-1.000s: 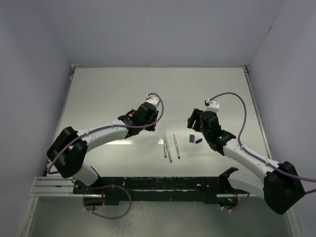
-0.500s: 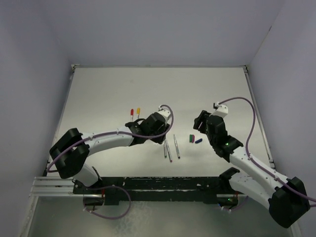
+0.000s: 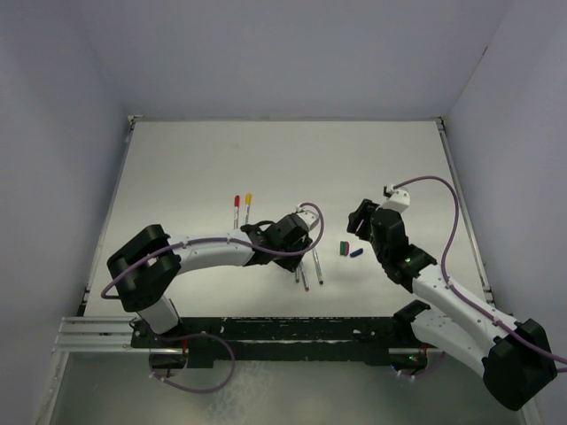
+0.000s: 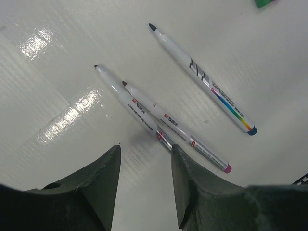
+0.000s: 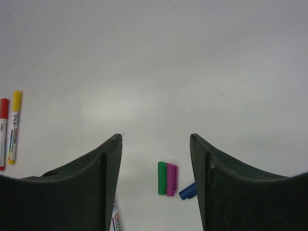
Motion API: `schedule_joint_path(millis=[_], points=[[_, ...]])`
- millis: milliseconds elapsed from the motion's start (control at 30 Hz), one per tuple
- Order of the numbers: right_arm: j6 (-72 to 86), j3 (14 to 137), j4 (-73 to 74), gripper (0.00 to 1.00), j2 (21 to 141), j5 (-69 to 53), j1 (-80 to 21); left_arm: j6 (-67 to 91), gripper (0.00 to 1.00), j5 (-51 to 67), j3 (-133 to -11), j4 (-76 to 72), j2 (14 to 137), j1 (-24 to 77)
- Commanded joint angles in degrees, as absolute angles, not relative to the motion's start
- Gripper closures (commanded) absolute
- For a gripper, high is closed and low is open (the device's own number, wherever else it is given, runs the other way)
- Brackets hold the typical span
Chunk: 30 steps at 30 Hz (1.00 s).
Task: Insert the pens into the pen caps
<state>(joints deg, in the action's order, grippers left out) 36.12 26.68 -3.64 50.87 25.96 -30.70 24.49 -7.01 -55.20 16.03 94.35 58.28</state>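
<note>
Three uncapped pens lie side by side on the white table, two touching and one apart. My left gripper hangs open just above their near ends, holding nothing; from the top it is over the pens. Right of them lie the green cap, purple cap and blue cap, the first two touching. My right gripper is open and empty above these caps. One pen wears a red cap and the one beside it a yellow cap.
Grey walls close the table on the left, back and right. A black rail with both arm bases runs along the near edge. The two capped pens lie left of the right gripper's fingers.
My left gripper has swung right and nearer, from over the two capped pens to over the loose pens, opening wider. The right gripper has drawn back slightly.
</note>
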Motion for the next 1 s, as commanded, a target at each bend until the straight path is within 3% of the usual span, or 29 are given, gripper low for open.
schedule_joint_path(millis=[0,700,967], points=[[37.1,26.3,-6.5,0.40,50.7,26.1,-30.7,24.4,0.50,-6.3,-58.2,15.7,95.2,58.8],[37.4,25.6,-8.6,0.40,52.2,25.2,-30.8,24.3,0.48,-6.7,-59.9,17.3,100.3,59.0],[37.6,25.6,-8.4,0.40,53.2,24.6,-30.8,24.7,0.53,-8.0,-59.3,21.1,101.0,59.0]])
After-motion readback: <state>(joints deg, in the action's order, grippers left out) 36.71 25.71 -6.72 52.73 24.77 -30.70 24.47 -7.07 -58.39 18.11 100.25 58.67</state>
